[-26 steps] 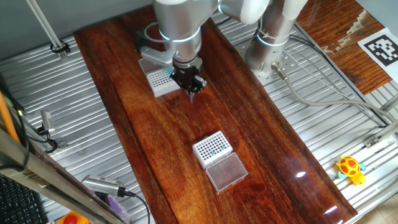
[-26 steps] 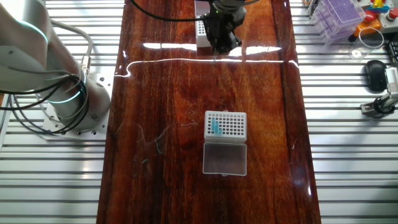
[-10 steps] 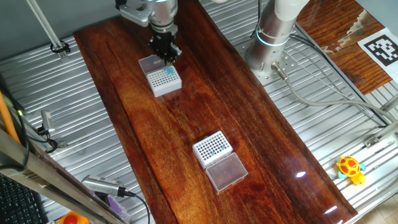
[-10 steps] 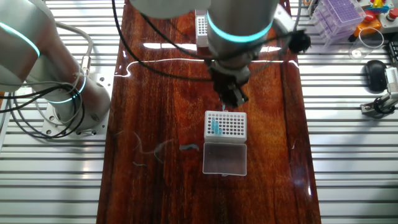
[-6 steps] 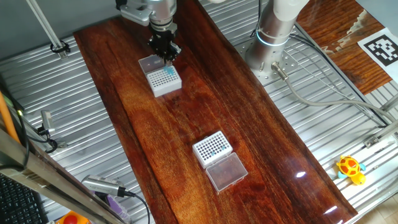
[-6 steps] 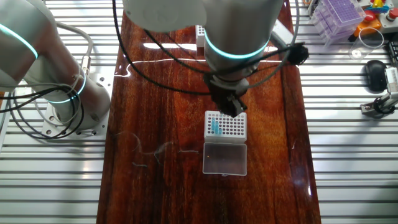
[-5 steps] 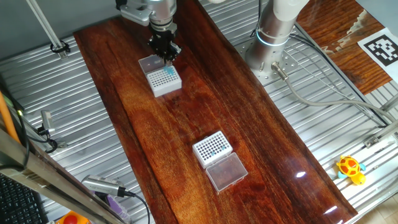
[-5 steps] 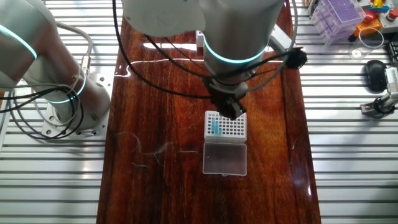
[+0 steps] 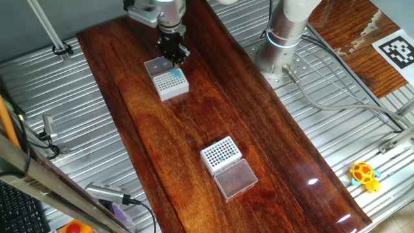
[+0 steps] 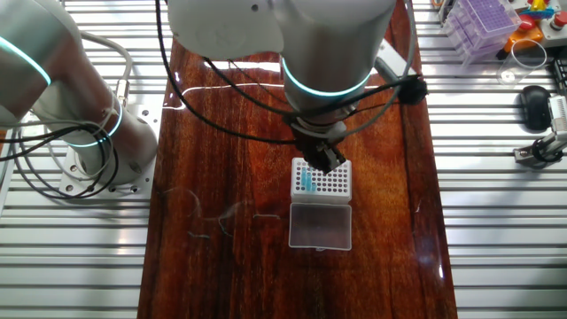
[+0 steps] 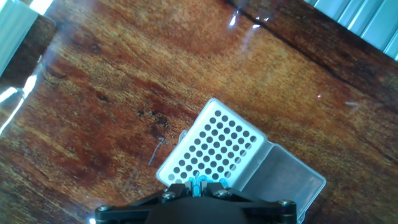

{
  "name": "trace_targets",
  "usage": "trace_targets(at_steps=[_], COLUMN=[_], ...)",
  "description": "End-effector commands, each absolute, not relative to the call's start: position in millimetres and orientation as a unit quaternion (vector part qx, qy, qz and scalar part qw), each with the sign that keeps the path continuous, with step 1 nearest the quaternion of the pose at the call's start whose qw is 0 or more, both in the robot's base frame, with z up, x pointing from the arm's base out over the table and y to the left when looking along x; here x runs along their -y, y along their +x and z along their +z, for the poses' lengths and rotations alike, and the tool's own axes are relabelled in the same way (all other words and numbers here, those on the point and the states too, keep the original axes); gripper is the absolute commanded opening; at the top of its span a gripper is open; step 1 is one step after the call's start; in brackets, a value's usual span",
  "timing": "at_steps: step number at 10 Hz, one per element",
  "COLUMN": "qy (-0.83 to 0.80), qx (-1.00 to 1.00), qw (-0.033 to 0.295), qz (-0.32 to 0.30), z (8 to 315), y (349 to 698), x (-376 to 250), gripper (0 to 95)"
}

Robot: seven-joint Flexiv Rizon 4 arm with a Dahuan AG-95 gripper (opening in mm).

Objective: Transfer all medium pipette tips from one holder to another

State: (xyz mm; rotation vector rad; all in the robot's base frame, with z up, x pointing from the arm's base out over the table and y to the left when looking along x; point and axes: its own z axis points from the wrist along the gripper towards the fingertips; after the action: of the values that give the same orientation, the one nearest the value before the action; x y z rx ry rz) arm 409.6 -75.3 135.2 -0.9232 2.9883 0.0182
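Note:
My gripper point(image 11: 199, 184) is shut on one of the medium pipette tips point(image 11: 199, 181), a slim teal cone pointing down at the front row of a white holder point(image 11: 214, 146) full of round holes. In the fixed views the gripper point(image 9: 174, 59) point(image 10: 326, 161) hangs just over this holder point(image 9: 171, 83) point(image 10: 322, 180), which carries a few blue tips point(image 10: 306, 182). A second white holder point(image 9: 220, 154) stands farther along the board with blue tips point(image 9: 223, 155) in it; the arm hides it in the other fixed view.
Each holder has a clear lid lying open beside it point(image 9: 237, 178) point(image 10: 320, 225) point(image 11: 286, 177). The dark wooden board point(image 9: 194, 123) lies on a ribbed metal table. The arm's base point(image 10: 89, 142) stands to one side, and a purple rack point(image 10: 483, 22) sits off the board.
The gripper has come across the board to this holder carrying the tip. Over the last second it has sunk a little closer to this holder's top.

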Motion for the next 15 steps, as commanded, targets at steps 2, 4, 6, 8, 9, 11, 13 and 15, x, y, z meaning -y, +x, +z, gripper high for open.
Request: trace_targets(at_steps=[2, 4, 6, 8, 9, 11, 13, 15], qy=[-0.295, -0.295, -0.297, -0.297, -0.297, -0.297, -0.296, -0.295], qx=[-0.955, -0.955, -0.955, -0.955, -0.955, -0.955, -0.955, -0.956], qw=[0.009, 0.010, 0.011, 0.013, 0.013, 0.014, 0.014, 0.013], qz=[0.005, 0.004, 0.004, 0.003, 0.003, 0.002, 0.001, -0.002], z=[131, 127, 124, 119, 117, 114, 112, 112], y=[408, 408, 408, 408, 408, 408, 408, 408], x=[75, 75, 74, 74, 74, 73, 73, 73], gripper=[0.0, 0.0, 0.0, 0.0, 0.0, 0.0, 0.0, 19.0])
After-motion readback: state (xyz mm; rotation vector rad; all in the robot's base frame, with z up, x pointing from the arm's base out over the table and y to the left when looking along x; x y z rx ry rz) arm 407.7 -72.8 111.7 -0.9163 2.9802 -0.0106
